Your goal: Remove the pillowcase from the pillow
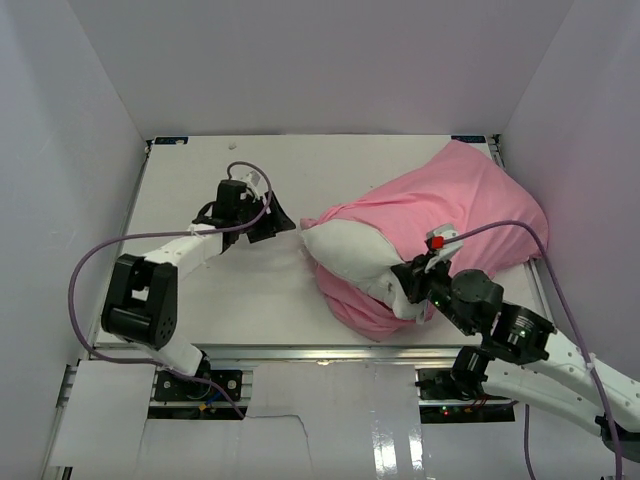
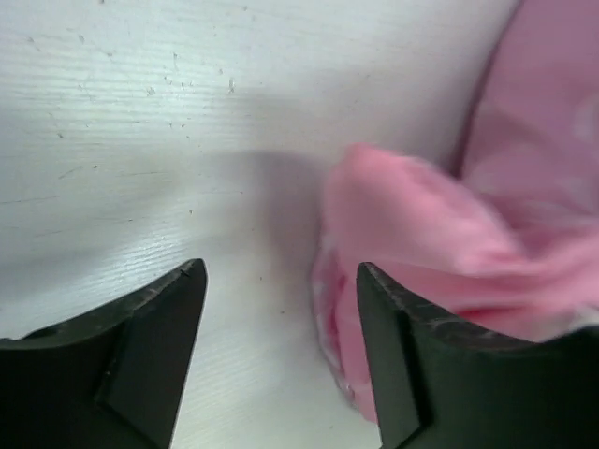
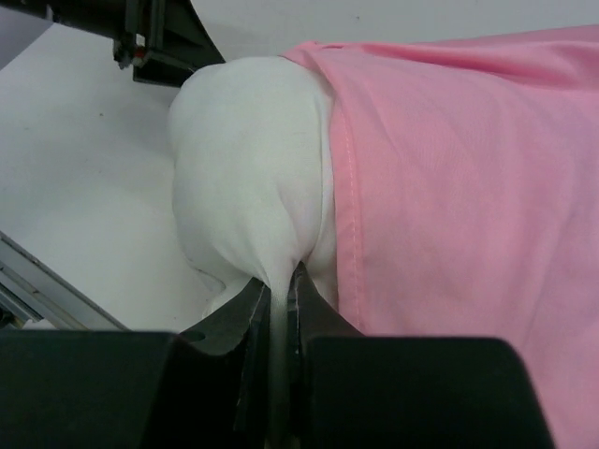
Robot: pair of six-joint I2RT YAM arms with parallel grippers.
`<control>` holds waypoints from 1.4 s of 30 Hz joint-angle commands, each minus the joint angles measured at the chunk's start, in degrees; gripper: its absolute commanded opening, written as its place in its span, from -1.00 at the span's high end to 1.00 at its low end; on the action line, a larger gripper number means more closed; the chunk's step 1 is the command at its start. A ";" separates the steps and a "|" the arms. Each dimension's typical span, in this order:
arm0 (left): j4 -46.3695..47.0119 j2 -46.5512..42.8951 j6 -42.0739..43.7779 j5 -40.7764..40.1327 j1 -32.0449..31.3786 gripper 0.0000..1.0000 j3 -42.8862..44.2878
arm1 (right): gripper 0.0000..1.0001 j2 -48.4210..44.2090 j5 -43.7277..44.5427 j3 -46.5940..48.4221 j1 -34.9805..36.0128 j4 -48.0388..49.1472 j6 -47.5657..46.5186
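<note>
The pink pillowcase (image 1: 455, 205) covers most of the pillow at the right of the table. The off-white pillow (image 1: 350, 248) sticks out of its open left end. My right gripper (image 1: 408, 283) is shut on a pinch of the pillow's white fabric (image 3: 251, 178) near the pillowcase hem (image 3: 348, 187). My left gripper (image 1: 277, 222) is open and empty, low over the table just left of the pillowcase opening. In the left wrist view a pink fold of the pillowcase (image 2: 412, 224) lies in front of the gripper (image 2: 281, 281), near the right finger (image 2: 398, 346).
The white table (image 1: 210, 290) has a raised metal rail (image 1: 300, 352) along its near edge. White walls enclose the left, back and right. Purple cables (image 1: 95, 255) loop off both arms.
</note>
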 commanded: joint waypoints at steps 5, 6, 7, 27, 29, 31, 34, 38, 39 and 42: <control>0.91 -21.03 -0.70 3.56 -0.19 -0.72 -6.74 | 0.85 14.46 -2.61 1.18 -0.26 20.05 -0.11; 1.53 -23.57 -1.57 4.00 -0.45 -0.74 -8.32 | 0.85 17.59 -3.39 1.53 -0.26 21.28 -0.11; 1.97 -28.47 -1.92 4.35 -0.80 -0.76 -10.94 | 0.84 19.27 -3.57 1.97 -0.26 22.69 -0.20; 10.05 -39.62 -11.15 1.55 -7.74 -0.96 -24.42 | -0.36 30.99 -11.67 14.54 1.93 18.05 1.73; 10.32 -38.20 -10.46 -0.91 -12.21 -0.96 -24.24 | -0.39 28.44 -9.39 13.93 1.94 16.12 1.82; 10.24 -37.66 -10.28 -3.28 -16.16 -0.96 -24.94 | -0.40 25.72 -7.01 12.44 2.02 14.80 1.74; 10.76 -38.98 -11.59 -7.24 -18.90 -0.96 -26.44 | -0.40 23.26 -2.18 10.42 1.93 11.90 1.47; 11.46 -38.72 -12.47 -11.01 -21.63 -0.96 -26.61 | -0.38 22.19 -0.50 7.35 1.93 10.04 2.08; 11.73 -38.11 -12.82 -11.72 -22.68 -0.96 -26.53 | -0.37 22.28 -0.58 6.47 1.93 10.65 2.26; 13.57 -34.51 -13.44 -13.22 -23.74 -0.96 -26.44 | -0.36 23.59 -0.85 3.74 1.93 12.32 2.79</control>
